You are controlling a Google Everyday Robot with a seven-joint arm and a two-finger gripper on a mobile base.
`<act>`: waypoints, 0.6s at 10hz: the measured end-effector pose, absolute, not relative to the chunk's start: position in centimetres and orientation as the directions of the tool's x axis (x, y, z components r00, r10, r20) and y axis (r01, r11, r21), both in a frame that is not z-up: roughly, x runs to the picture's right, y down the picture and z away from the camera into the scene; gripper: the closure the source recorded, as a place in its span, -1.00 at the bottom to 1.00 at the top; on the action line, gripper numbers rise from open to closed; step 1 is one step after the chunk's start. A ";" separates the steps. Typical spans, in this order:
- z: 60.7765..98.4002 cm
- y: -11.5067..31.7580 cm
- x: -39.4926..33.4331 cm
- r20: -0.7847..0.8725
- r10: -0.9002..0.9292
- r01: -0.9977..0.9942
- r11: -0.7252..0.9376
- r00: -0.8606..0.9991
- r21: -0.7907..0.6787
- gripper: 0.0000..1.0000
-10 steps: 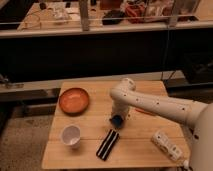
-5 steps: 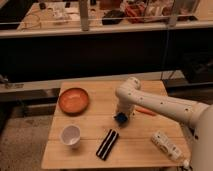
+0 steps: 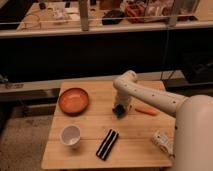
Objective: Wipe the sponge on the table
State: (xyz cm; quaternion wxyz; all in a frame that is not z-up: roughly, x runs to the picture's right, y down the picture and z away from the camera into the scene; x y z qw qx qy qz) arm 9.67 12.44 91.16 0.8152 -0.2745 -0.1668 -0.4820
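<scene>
Small square surface with a light wooden plank top (image 3: 135, 147), seen from above. A white jointed robot arm (image 3: 150, 97) reaches in from the right side, with its elbow raised over the far half and its last link turned straight down. The hand (image 3: 120, 107) points downward near the middle of the surface, its fingers part open around the small blue squarish sponge (image 3: 118, 111). The sponge sits directly beneath the hand and appears to rest on the planks. A round orange-brown bowl (image 3: 74, 100) lies left of the hand. A long black bar with a pale stripe (image 3: 107, 144) lies toward the front edge. A white cup (image 3: 70, 135) stands upright at front left. A thin orange stick (image 3: 146, 111) lies just right of the sponge, apart from it.
</scene>
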 end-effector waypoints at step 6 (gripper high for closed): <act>93.5 11.9 1.4 0.628 -0.723 0.956 0.255 0.287 -0.144 0.18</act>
